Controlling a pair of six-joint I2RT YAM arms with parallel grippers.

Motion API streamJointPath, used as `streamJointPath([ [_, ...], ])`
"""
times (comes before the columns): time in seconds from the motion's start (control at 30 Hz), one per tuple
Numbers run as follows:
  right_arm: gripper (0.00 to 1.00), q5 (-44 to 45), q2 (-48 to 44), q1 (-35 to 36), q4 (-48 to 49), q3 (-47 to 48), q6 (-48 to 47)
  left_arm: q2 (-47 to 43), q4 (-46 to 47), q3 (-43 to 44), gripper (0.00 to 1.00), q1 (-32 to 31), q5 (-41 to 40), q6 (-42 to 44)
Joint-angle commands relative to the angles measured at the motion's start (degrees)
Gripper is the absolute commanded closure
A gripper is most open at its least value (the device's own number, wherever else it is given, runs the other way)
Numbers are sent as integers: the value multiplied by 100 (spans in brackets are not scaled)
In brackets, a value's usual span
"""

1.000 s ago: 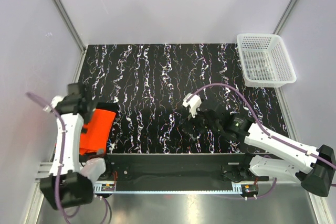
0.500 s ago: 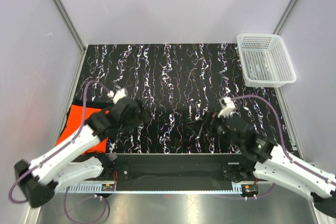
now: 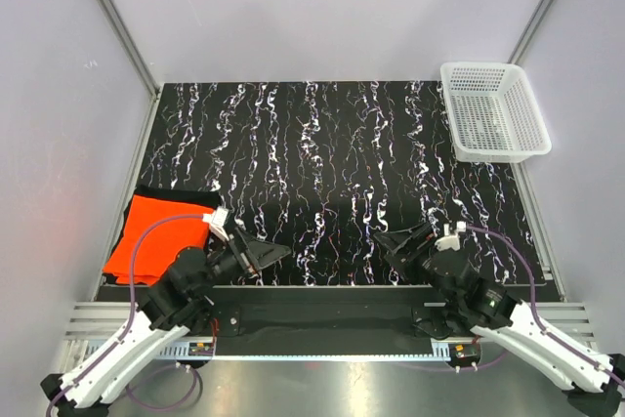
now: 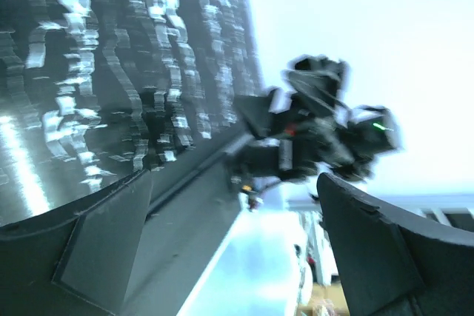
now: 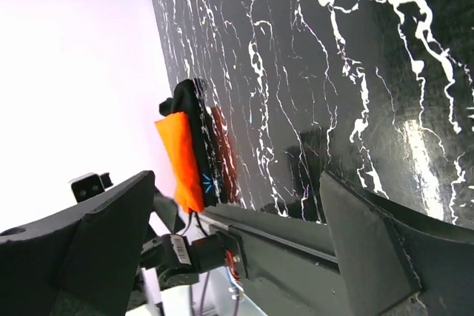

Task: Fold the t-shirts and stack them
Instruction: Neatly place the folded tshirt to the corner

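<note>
At the left edge of the marbled mat (image 3: 322, 144), the orange-red t-shirt (image 3: 156, 241) is lying folded into a flat slab on top of the black t-shirt (image 3: 181, 193). The black one is showing only as a dark strip along the far side of the orange one. The right wrist view is catching the same stack edge-on, orange cloth against black, free of both grippers. Just right of the stack, near the mat's near edge, the left gripper (image 3: 264, 254) is hanging low with its jaws spread wide and nothing between them. It is sitting apart from the shirts and pointing across toward the other arm. In its own wrist view the two dark fingers (image 4: 111, 249) are framing blurred mat and the right arm (image 4: 318, 138) beyond. A stretch of mat is separating the two grippers. Further right, also close to the near edge, the right gripper (image 3: 398, 243) is facing back toward the left. Its jaws are likewise standing fully apart and empty, its fingers (image 5: 370, 242) bracketing a view of mat and the distant stack. Neither gripper is touching the mat. At the far right corner, the white mesh basket (image 3: 479, 66) is sitting partly off the mat's edge, well apart from both arms and from the shirts.
</note>
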Motion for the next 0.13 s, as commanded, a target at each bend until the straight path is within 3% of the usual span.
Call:
streamJointPath([
  [0.0, 0, 136, -66, 1, 219, -147, 486, -619, 1727, -192, 1, -11, 770, -338],
  [0.03, 0, 92, -345, 1, 246, -305, 529, -575, 2227, -341, 1, -11, 867, -730],
  [0.1, 0, -355, -331, -8, 875, -385, 225, -539, 4220, -1024, 1, -11, 929, -1311],
])
